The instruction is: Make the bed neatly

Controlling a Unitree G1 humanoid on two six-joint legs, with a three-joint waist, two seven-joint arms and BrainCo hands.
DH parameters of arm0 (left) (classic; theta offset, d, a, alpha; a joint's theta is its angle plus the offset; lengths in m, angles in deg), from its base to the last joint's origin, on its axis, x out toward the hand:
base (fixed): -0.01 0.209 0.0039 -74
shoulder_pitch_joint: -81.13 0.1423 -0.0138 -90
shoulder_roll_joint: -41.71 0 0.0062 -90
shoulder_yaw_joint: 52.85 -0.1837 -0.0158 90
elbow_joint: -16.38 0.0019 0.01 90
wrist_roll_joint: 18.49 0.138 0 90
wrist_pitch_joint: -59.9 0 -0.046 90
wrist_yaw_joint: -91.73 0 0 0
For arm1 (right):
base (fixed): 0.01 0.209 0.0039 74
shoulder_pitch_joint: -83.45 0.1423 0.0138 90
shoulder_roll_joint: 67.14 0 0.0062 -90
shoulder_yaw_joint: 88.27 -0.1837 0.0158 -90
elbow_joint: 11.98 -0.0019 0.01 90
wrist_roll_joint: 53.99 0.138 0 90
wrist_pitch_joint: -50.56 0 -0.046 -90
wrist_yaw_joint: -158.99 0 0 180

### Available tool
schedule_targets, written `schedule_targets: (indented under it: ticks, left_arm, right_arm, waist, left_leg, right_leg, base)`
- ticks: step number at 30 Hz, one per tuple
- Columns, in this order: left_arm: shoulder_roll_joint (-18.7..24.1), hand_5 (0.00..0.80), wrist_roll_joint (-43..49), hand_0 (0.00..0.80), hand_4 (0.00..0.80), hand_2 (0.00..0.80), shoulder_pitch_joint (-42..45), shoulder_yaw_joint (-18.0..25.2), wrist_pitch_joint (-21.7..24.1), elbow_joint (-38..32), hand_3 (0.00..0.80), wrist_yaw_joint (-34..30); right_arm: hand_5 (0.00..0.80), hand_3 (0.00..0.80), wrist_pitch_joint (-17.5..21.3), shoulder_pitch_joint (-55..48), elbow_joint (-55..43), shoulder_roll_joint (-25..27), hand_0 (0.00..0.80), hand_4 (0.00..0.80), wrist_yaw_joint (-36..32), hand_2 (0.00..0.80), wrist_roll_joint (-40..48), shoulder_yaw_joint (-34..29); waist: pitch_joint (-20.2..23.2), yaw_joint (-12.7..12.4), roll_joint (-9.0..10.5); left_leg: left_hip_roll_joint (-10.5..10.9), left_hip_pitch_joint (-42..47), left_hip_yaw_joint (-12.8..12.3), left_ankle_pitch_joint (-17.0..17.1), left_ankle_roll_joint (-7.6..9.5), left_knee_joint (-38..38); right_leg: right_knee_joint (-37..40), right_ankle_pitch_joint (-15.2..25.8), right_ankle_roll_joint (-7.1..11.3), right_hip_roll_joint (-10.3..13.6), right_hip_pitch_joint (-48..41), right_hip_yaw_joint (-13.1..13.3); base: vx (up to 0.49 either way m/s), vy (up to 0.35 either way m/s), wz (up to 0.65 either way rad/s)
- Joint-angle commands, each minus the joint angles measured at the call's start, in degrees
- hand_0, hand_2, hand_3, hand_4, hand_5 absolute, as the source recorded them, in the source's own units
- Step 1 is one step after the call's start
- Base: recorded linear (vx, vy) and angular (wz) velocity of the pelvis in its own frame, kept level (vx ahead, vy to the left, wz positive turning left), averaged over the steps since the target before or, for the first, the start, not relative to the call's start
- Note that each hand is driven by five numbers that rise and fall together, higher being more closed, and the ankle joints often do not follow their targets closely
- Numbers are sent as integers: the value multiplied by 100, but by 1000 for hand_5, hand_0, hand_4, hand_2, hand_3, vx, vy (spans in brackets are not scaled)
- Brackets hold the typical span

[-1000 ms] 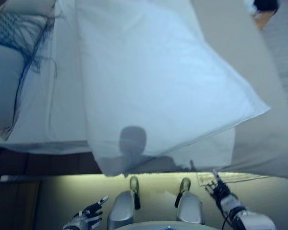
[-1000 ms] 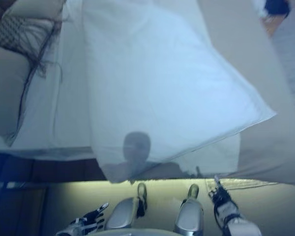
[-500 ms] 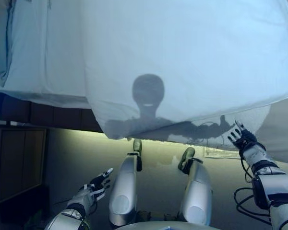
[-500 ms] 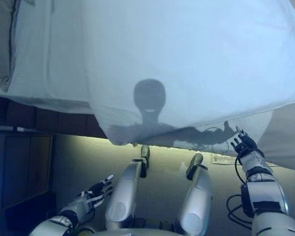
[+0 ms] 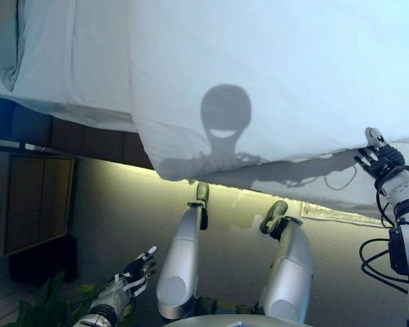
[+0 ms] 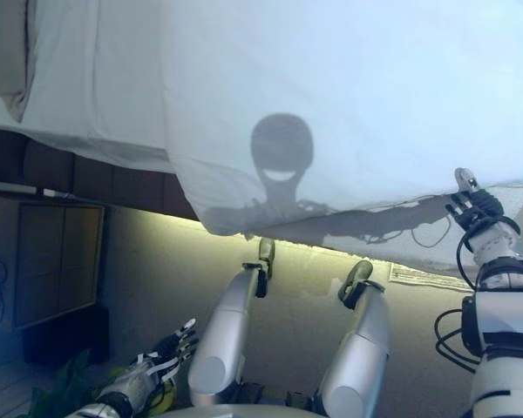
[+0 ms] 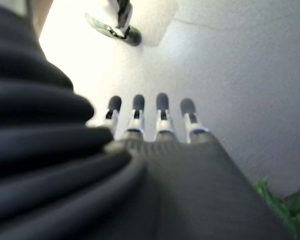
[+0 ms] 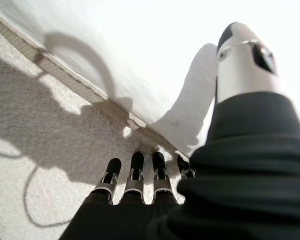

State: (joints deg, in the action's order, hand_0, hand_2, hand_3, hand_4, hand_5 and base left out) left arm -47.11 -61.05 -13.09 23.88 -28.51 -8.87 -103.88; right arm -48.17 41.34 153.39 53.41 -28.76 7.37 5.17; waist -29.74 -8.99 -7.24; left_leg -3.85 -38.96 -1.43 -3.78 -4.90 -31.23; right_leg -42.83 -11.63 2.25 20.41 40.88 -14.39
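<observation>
A white duvet covers the bed and hangs over its near edge. A lighter sheet lies beside it on the left. My right hand is raised at the far right, open, with its fingertips at the duvet's hem, where it meets the textured bed side. Its thumb stands up in front of the duvet. My left hand hangs low at the lower left, open and empty, fingers straight over the floor.
A dark wooden cabinet stands on the left below the bed's dark frame. Green plant leaves show at the bottom left. A pillow's edge lies at the top left. A lit strip runs under the bed.
The camera has tilted down, so the bed shows higher in view. My right hand has moved to the duvet's near hem. My left hand stays low and open.
</observation>
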Motion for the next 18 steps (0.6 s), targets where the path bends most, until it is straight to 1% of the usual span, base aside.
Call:
schedule_targets:
  ticks: [1,7,8,9,10,11,14,18]
  left_arm:
    - [217,0,-36,0,0,0,508,39,104,38,0,-143]
    - [199,0,65,0,0,0,585,23,71,-67,0,-190]
    - [177,0,103,0,0,0,613,24,75,-72,0,-227]
    - [168,0,113,0,0,0,625,5,66,-77,0,-234]
    - [151,0,111,0,0,0,654,-28,72,-82,0,-233]
    - [129,0,106,0,0,0,674,-51,72,-87,0,-213]
    - [116,0,75,0,0,0,717,-79,80,-47,0,-154]
    - [133,0,110,0,0,0,741,1,57,63,0,-42]
  right_arm:
    - [0,0,564,753,-383,688,0,0,-229,0,144,151]
    - [0,0,481,540,-414,785,0,0,-312,0,-112,-63]
    - [113,113,397,448,-396,811,113,113,-327,113,-192,-123]
    - [373,373,389,392,-379,820,373,373,-351,373,-238,-148]
    - [703,703,420,323,-369,834,703,703,-383,703,-323,-191]
    - [800,800,472,264,-373,836,800,800,-443,800,-352,-219]
    - [800,800,498,124,-370,851,800,800,-562,800,-405,-289]
    - [800,800,483,-1,-348,902,800,800,-684,800,-367,-346]
  waist:
    - [0,-52,-145]
    - [111,0,-112]
    - [157,14,-87]
    - [181,15,-76]
    - [215,22,-59]
    - [241,26,-45]
    - [333,29,10]
    - [434,22,93]
  left_leg:
    - [-224,273,-127,-192,62,51]
    - [-274,585,-176,-199,17,140]
    - [-288,714,-180,-181,2,212]
    - [-294,800,-183,-158,-6,274]
    - [-309,908,-191,-129,-24,352]
    - [-318,1007,-199,-101,-39,431]
    - [-351,1338,-251,4,-80,738]
    - [-406,1627,-283,95,-130,999]
  right_leg:
    - [-86,24,349,86,-278,410]
    - [106,56,351,87,-607,359]
    - [210,79,357,78,-738,341]
    - [291,100,360,68,-832,319]
    - [389,125,368,63,-946,289]
    - [486,150,376,51,-1051,264]
    - [835,240,420,-3,-1401,181]
    - [1175,327,448,-73,-1764,59]
  base:
    - [26,47,-3]
    - [35,43,-5]
    - [42,37,-6]
    - [63,50,-6]
    - [59,41,-7]
    - [62,43,-8]
    - [51,25,-8]
    - [32,-1,-7]
